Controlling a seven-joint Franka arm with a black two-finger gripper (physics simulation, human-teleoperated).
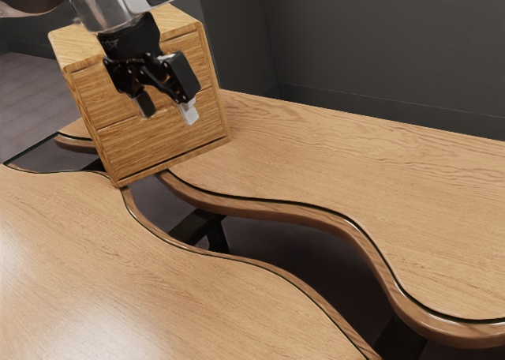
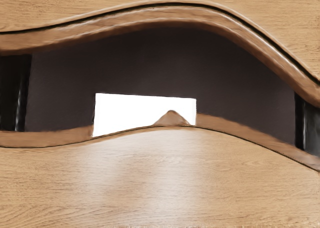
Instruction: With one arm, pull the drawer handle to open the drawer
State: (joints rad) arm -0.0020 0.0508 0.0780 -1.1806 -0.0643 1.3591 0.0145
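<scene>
Worktop (image 1: 95, 297), curved wood, carrying drawer cabinet (image 1: 162, 143), fronts flush and shut; hand (image 1: 167, 107) at its face, fingers (image 1: 188, 111) spread, gripping nothing; pull judged wholly outstanding.

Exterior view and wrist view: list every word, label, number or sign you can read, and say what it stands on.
None can be read. The wooden drawer box, the table and the gripper bear no legible text; the white patch in the wrist view is blank.
</scene>
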